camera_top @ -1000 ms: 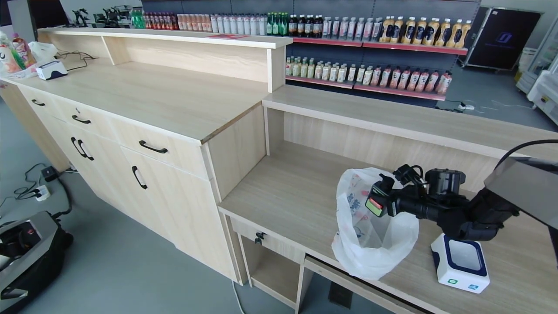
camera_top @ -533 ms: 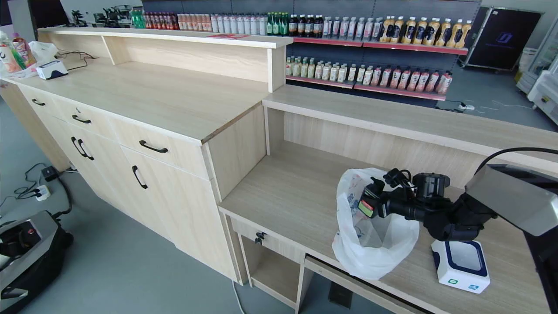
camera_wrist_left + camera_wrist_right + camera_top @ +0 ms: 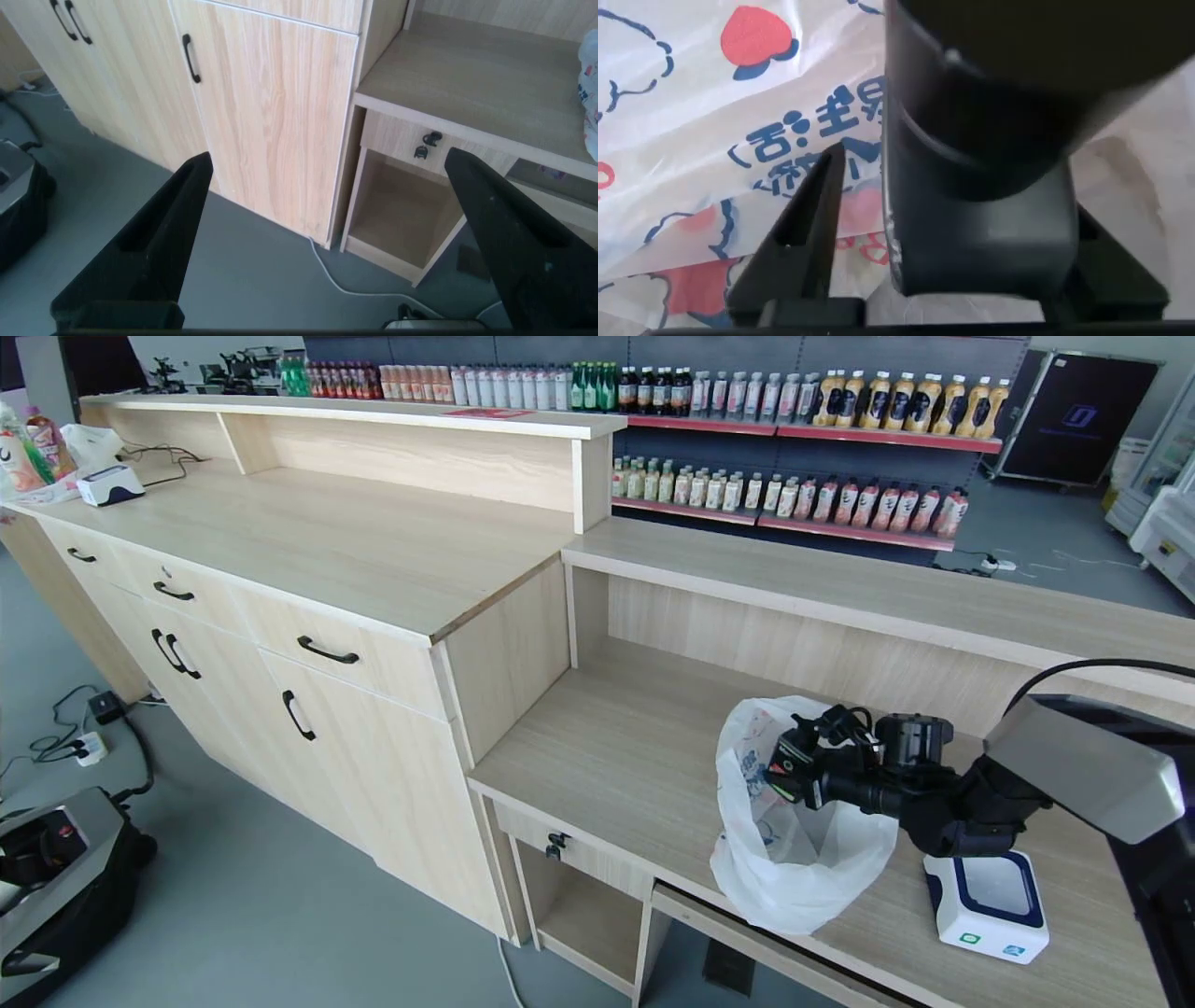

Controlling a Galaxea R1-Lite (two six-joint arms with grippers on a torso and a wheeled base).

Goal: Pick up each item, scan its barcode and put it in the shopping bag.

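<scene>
The white printed shopping bag (image 3: 794,868) stands open on the low counter (image 3: 616,747). My right gripper (image 3: 792,771) is at the bag's mouth, opening around a dark cylindrical item (image 3: 801,777). In the right wrist view the dark item (image 3: 980,187) sits between the fingers (image 3: 799,243), with the bag's printed plastic (image 3: 710,121) close behind it. A white and blue barcode scanner (image 3: 988,901) lies on the counter just right of the bag. My left gripper (image 3: 327,252) hangs open and holds nothing, low over the grey floor in front of the cabinet doors (image 3: 271,103).
A taller counter (image 3: 308,541) with drawers and doors runs along the left. A raised ledge (image 3: 840,588) walls the back of the low counter. A second scanner (image 3: 110,485) and bottles sit far left. Shelves of drinks (image 3: 794,439) fill the background.
My right gripper has moved slightly down with the dark item, at the bag's mouth. The item's red and green label has turned partly out of sight.
</scene>
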